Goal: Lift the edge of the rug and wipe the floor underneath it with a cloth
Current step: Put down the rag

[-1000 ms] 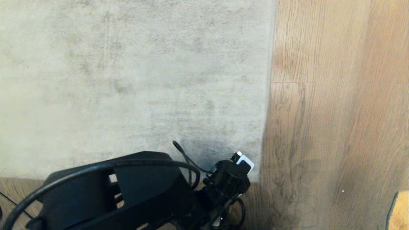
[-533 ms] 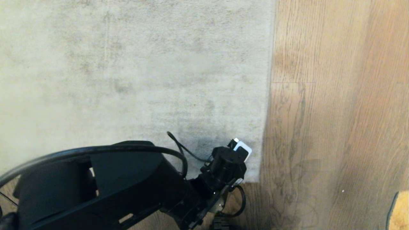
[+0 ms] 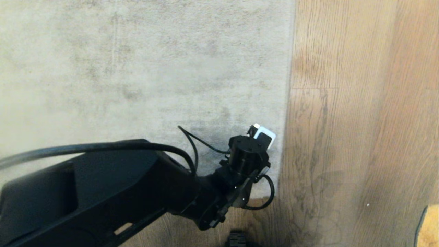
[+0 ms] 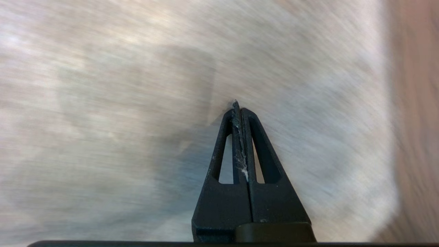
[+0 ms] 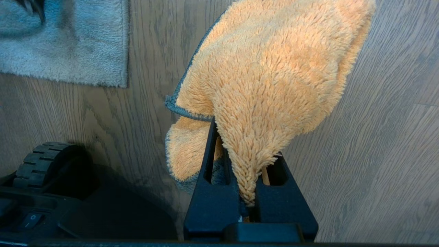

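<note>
The pale grey rug (image 3: pixel 144 75) lies flat, its straight rug edge (image 3: pixel 287 103) running beside the brown plank floor (image 3: pixel 360 120). My left arm (image 3: pixel 248 156) reaches over the rug just inside that edge, a little beyond the near corner. In the left wrist view the left gripper (image 4: pixel 238 111) hangs over the rug pile, shut, with only lint between its fingers. The right gripper (image 5: pixel 245 144) is shut on a bunched fold of the orange-yellow fuzzy cloth (image 5: pixel 274 68), which hangs above the floor (image 5: pixel 377 154). A sliver of the cloth (image 3: pixel 428 226) shows at the head view's lower right corner.
The rug's near corner (image 5: pixel 116 79) shows in the right wrist view, with bare floor between it and the cloth. A black wheel (image 5: pixel 48 161) of my base sits close by on the floor. Wide plank floor stretches to the right of the rug.
My left arm has moved forward from the rug's near corner, further over the rug along its right edge. The rug and the cloth have not moved.
</note>
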{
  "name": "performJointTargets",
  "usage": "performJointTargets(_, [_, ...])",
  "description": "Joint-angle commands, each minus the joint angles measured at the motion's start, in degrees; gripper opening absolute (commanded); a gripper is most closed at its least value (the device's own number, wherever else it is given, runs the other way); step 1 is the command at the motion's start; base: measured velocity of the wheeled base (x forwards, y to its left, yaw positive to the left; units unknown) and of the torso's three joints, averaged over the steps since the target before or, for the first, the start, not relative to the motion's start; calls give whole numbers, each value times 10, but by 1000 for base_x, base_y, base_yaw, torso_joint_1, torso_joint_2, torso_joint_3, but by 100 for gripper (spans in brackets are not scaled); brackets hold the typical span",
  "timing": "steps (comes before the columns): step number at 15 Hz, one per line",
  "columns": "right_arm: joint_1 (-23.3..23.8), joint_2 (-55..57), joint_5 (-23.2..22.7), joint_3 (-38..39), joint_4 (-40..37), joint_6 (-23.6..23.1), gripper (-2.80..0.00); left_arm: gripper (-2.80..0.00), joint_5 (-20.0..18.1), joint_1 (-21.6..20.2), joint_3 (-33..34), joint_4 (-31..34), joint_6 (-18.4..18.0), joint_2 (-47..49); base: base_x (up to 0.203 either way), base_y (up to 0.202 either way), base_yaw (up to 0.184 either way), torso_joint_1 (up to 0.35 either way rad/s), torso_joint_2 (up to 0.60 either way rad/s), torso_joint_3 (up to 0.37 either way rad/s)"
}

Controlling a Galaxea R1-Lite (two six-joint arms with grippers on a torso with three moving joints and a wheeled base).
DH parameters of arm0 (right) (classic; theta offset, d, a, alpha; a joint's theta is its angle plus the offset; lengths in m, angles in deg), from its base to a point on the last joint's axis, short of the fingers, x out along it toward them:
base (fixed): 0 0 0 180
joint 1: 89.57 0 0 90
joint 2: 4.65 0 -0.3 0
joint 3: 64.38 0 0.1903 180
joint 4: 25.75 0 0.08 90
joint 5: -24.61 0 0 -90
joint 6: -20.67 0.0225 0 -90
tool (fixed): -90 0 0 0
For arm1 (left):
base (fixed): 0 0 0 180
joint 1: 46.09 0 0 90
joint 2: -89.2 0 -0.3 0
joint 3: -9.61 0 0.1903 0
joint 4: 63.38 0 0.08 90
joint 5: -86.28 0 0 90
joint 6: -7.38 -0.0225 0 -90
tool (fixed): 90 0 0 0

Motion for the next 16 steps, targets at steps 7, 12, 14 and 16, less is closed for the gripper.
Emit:
performJointTargets(7, [0, 1, 0, 0, 0, -1, -280, -280, 6, -3, 178, 2, 3, -225, 0, 0, 0, 0, 0, 0])
performJointTargets(12, [0, 1, 0, 0, 0, -1, -280, -280, 7, -21, 313, 1, 12, -362, 0, 0, 0, 0, 0, 0])
performJointTargets(14, [0, 1, 0, 0, 0, -1, -280, -280, 7, -28, 366, 3, 22, -418, 0, 0, 0, 0, 0, 0])
performJointTargets(16, [0, 1, 0, 0, 0, -1, -280, -280, 7, -36, 422, 5, 26, -476, 0, 0, 0, 0, 0, 0])
